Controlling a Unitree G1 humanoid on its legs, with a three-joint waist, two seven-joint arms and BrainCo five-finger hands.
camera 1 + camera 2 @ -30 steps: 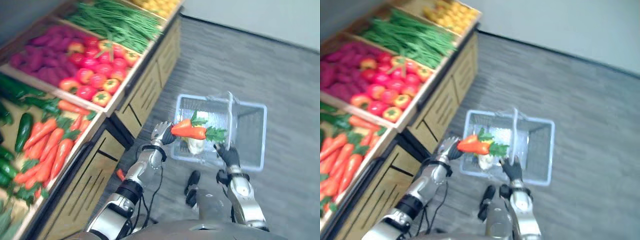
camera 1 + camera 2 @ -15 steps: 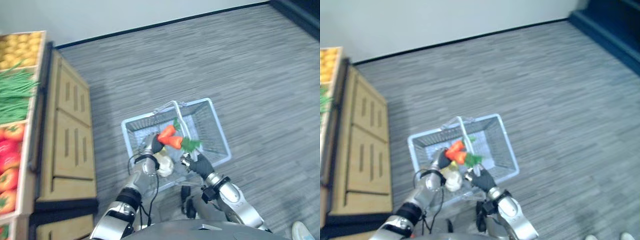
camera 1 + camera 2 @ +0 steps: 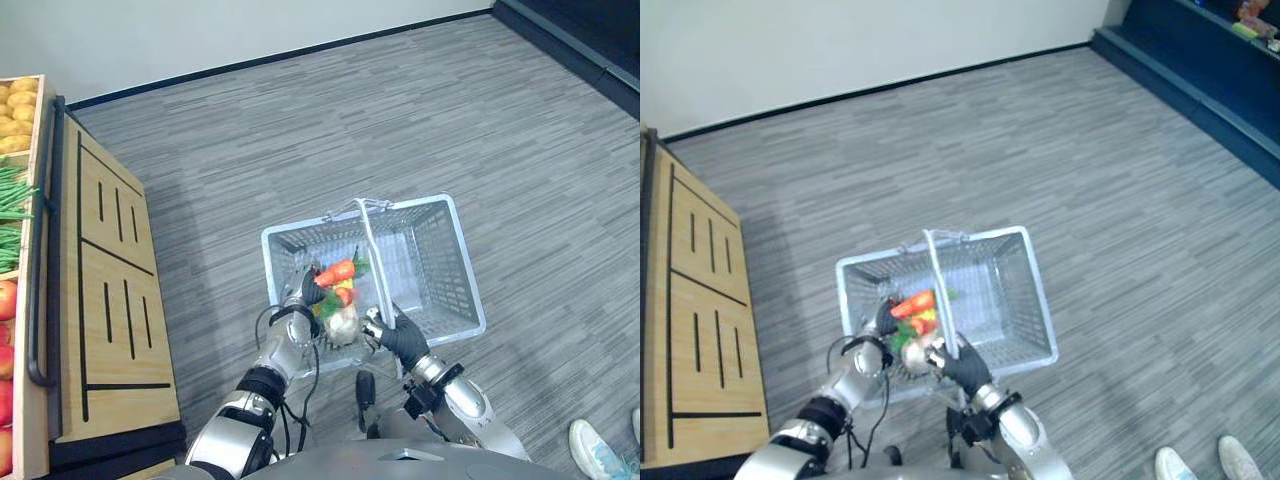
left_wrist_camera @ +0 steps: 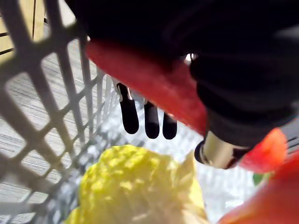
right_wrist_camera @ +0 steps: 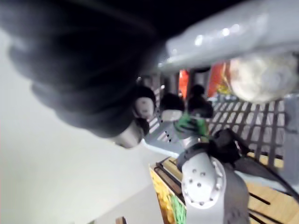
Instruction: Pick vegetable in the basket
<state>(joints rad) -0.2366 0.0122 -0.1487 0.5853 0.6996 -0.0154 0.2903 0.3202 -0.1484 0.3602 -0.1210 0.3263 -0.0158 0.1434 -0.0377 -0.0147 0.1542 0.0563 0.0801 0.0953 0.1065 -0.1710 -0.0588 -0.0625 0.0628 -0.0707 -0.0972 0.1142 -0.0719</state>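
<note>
Fingers, left: left hand lets go of a carrot, its leaves pointing toward the handle.
Fingers, right: right hand is clenched round the handle, probably steadying the basket for loading.
Carrot: inside the basket near its near-left corner, just above a pale vegetable.
Reason: probably released low to set it down gently.

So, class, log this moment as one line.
left hand: lets go of carrots in basket | right hand: grips handle | carrots: being released
</note>
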